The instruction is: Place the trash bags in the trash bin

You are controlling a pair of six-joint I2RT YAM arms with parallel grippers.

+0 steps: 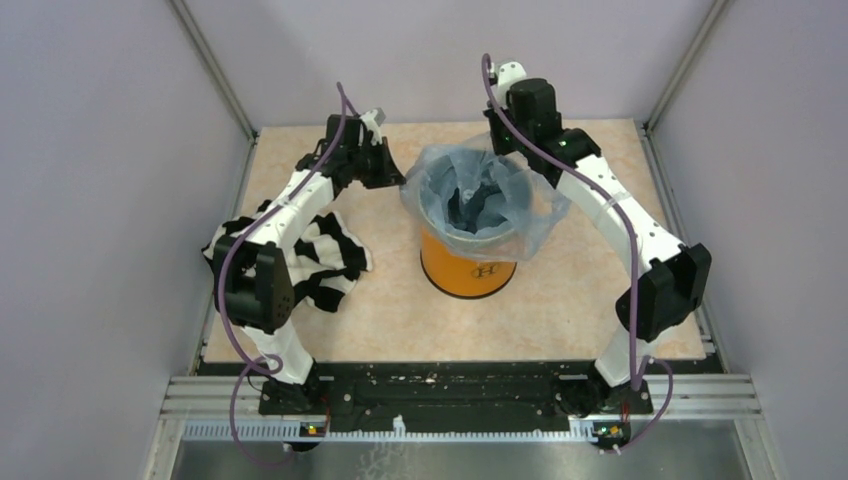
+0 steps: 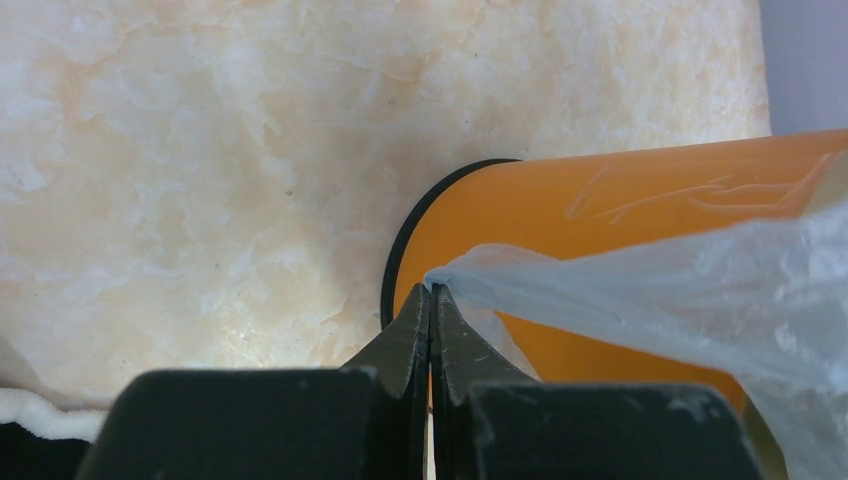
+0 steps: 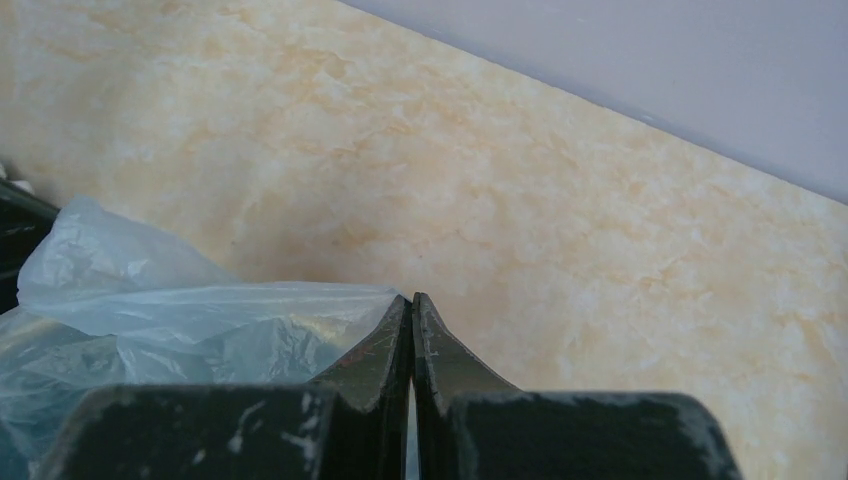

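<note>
While arms flank trash bin [image 1: 465,268], left gripper [image 2: 430,292], right gripper [image 3: 410,300] pinch trash bag [image 1: 540,208].

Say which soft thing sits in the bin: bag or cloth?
The bag: pale-blue plastic lining the bin, edges over its rim. The striped cloth lies on the table, left of the bin.

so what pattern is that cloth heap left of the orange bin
Black-and-white stripes on the cloth heap, shown best in the top external view.
</note>
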